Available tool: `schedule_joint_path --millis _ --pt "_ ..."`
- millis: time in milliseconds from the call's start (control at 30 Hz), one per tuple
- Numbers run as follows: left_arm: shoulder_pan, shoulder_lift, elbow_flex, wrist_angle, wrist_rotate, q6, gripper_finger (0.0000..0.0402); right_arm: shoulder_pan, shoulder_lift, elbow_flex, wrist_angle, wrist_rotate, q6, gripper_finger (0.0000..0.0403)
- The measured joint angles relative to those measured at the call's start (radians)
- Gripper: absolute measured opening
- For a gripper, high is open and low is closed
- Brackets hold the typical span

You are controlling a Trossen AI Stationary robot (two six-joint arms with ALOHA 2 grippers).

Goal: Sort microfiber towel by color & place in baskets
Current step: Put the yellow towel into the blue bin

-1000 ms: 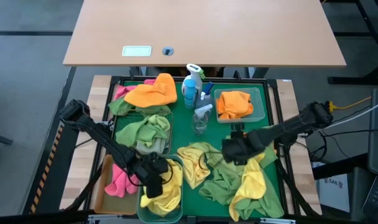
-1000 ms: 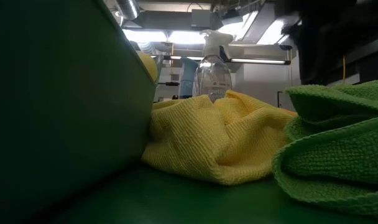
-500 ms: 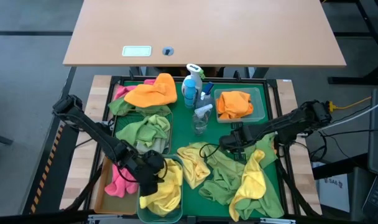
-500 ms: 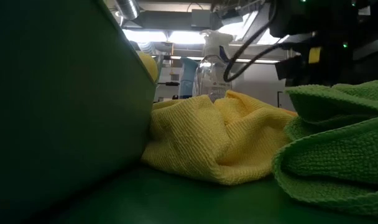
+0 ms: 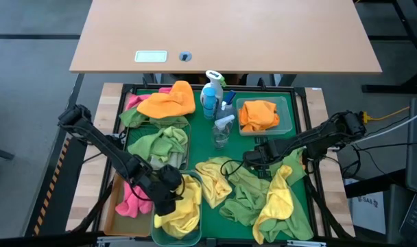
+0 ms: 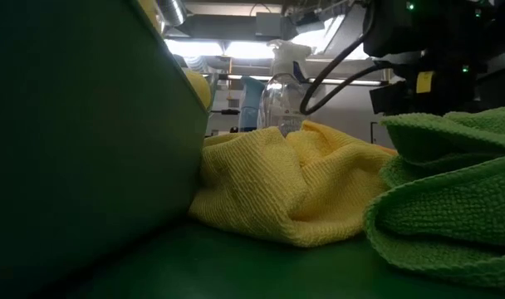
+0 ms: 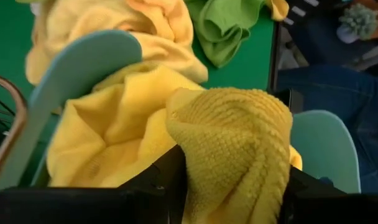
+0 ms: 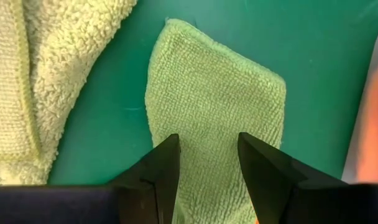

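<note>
My left gripper (image 5: 169, 194) hangs over the teal basket (image 5: 195, 221) at the tray's near left and is shut on a yellow towel (image 5: 184, 206). More yellow cloth fills that basket. My right gripper (image 5: 254, 159) is open and low over a pale green towel (image 8: 214, 99) that lies flat on the green tray; its fingers are both over the towel, short of its end. Other towels lie heaped at the near right: yellow (image 5: 277, 199) and green (image 5: 243, 199). The amber basket (image 5: 114, 206) holds pink cloth, the wire-mesh basket (image 5: 186, 147) green, and the clear one (image 5: 285, 116) orange. My left gripper pinches a bunched fold of the yellow towel (image 7: 232, 130) between its two fingers (image 7: 167, 177), several layers thick. The fold bulges out past the fingers, above the teal basket's rim (image 7: 83, 65), and the rest of the cloth lies in the basket. My right gripper: I cannot tell whether its fingertips (image 8: 167, 158) touch the green towel.
A blue spray bottle (image 5: 210, 96) and a clear one (image 5: 222, 130) stand at the tray's middle. An orange towel (image 5: 169, 101) lies on pink and green cloth at the far left. The low view shows yellow cloth (image 6: 294, 183) against the teal wall (image 6: 78, 149) and green cloth (image 6: 443, 199).
My right gripper has come down toward the green towel and shifted a little toward the far left, staying open. My left arm has lifted slightly, still shut on the yellow towel.
</note>
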Motion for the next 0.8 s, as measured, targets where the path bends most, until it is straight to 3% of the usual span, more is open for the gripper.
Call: schedule_joint_path --millis 467,600,667,800 --pt "0.031 0.062 0.000 -0.047 0.068 -0.107 0.0133 0.000 0.000 0.000 -0.002 0.000 0.000 0.0161" --pt "0.108 0.061 0.000 -0.111 0.073 -0.320 0.0133 0.000 0.000 0.000 0.001 0.000 0.000 0.0161" --pt "0.149 0.059 0.000 -0.093 0.129 -0.383 0.0133 0.000 0.000 0.000 0.002 0.000 0.000 0.0161" --pt "0.206 0.059 0.000 -0.077 0.361 -0.352 0.0133 0.000 0.000 0.000 0.002 0.000 0.000 0.0161"
